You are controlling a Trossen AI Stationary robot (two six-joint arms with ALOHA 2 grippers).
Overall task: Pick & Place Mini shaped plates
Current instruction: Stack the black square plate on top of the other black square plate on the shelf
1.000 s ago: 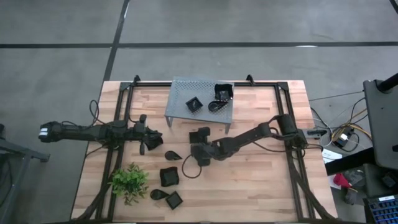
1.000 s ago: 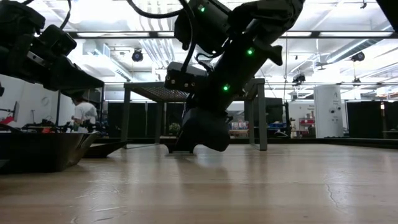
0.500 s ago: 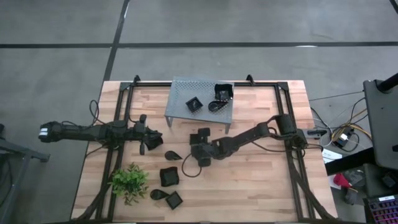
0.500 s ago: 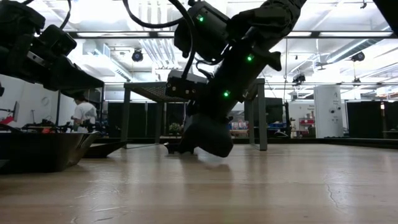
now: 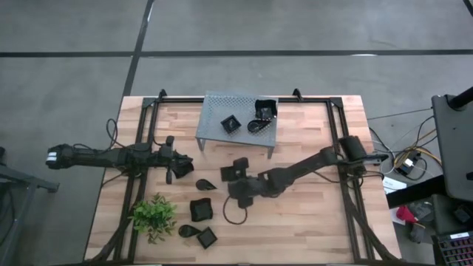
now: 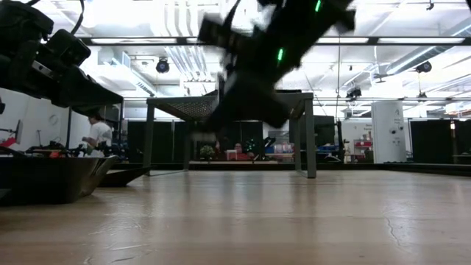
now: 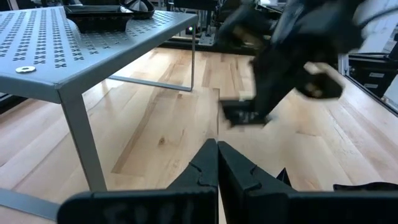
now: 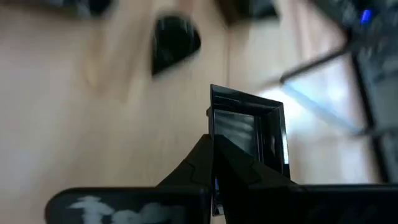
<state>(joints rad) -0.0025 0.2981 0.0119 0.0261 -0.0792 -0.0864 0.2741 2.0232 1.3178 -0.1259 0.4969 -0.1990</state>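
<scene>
My right gripper (image 5: 238, 179) hangs over the table's middle, shut on a small square black plate (image 5: 235, 171), which also shows in the right wrist view (image 8: 252, 134). Other mini shaped plates rest flat on the table: a teardrop one (image 5: 206, 183), a square one (image 5: 201, 209), and another teardrop (image 5: 189, 230) beside a square (image 5: 208, 237). Three more sit on the grey rack (image 5: 222, 107). My left gripper (image 5: 181, 168) waits shut at the table's left, touching nothing. My right gripper pinches one side wall of the square plate (image 8: 212, 118) between its two fingers. The fingers slant down from the table's right. The plate is lifted clear of the table (image 7: 241, 116) and sticks out beyond the fingertips, roughly level.
A small green plant (image 5: 154, 216) stands near the front left corner. The rack stands on thin legs (image 7: 76, 134) at the far middle. Black frame rails (image 5: 140, 140) run along both table sides. Bare wood lies at the near right (image 5: 310, 222).
My right gripper has taken hold of the square plate on the table and lifted it clear. It has gone up and a little toward the table's near edge.
</scene>
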